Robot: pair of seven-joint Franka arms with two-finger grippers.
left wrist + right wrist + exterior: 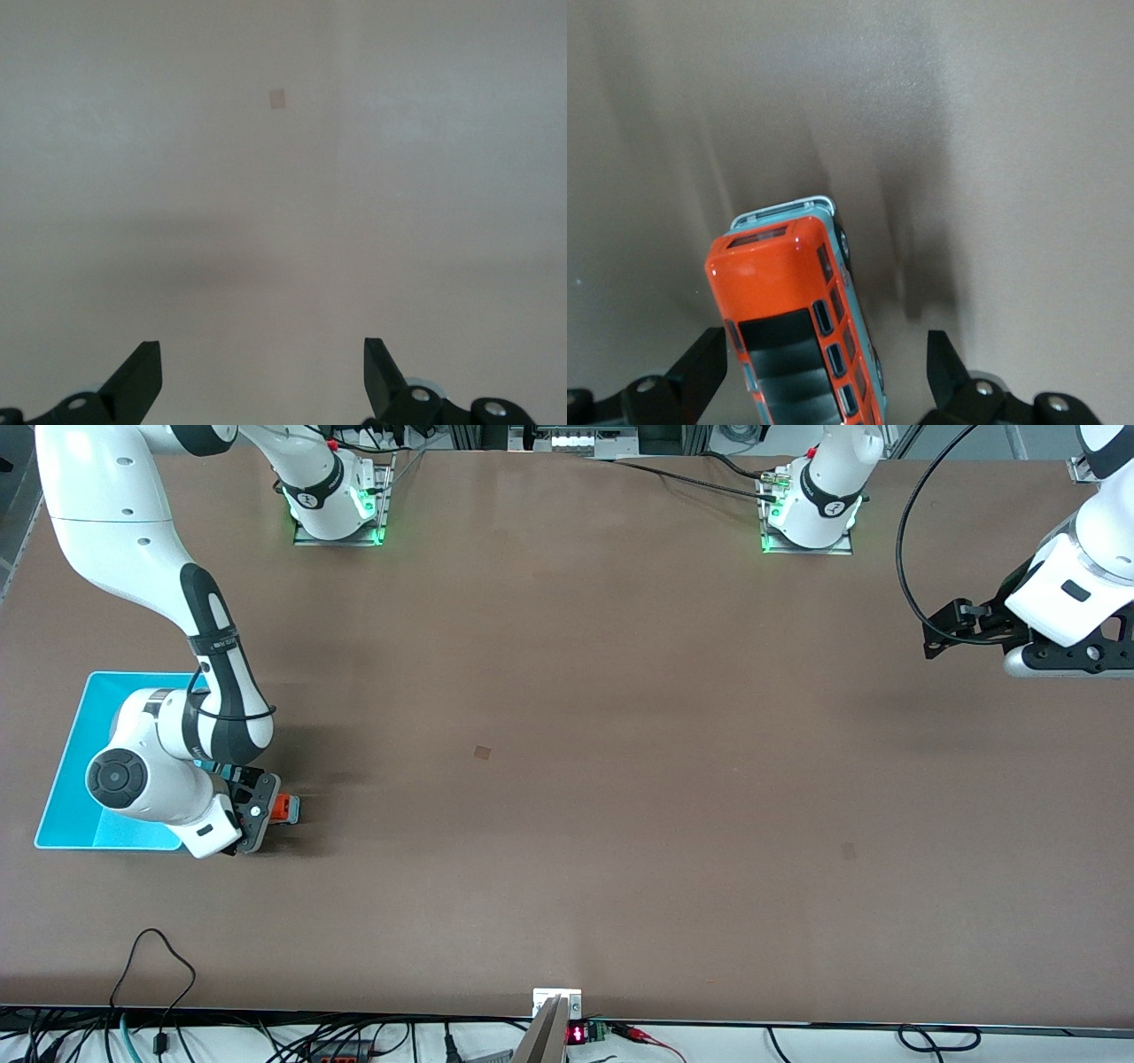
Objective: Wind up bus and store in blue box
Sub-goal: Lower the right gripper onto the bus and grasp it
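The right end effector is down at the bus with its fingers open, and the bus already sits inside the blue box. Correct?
Not quite. The bus is not in the blue box; it stands on the table beside the box, as the front view shows. The rest holds: the right end effector is down at the bus, fingers open on either side of it.

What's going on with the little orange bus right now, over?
Right gripper open, low astride the bus, on the table beside the blue box. Left gripper open, waiting at its own end. Nothing in the way.
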